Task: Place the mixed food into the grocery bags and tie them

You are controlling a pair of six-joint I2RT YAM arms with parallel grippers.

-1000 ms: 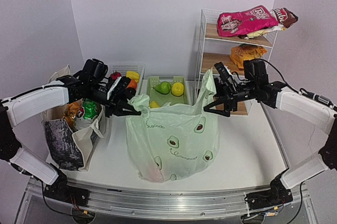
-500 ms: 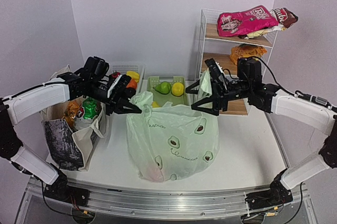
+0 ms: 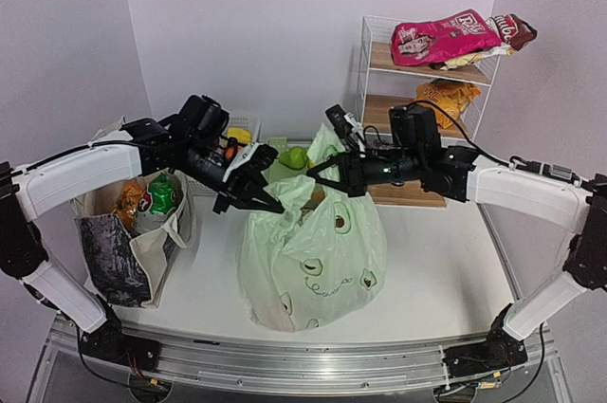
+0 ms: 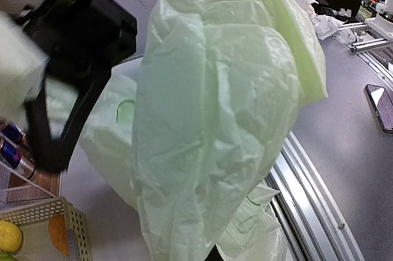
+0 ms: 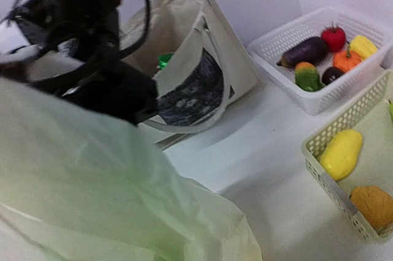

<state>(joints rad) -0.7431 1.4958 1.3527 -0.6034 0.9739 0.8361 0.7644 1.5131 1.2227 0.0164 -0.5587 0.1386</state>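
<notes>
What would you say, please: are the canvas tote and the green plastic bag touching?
Apart. The top view shows bare table between the canvas tote and the green plastic bag.

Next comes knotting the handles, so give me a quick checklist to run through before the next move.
1. The left end effector is shut on the green bag: ok.
2. The right end effector is shut on the same bag: ok.
3. Both grips are close together above the bag: ok.
4. The bag stands upright on the table: ok.
5. The canvas tote is tied: not ok, its mouth is open.
6. All the food is bagged: not ok.
</notes>
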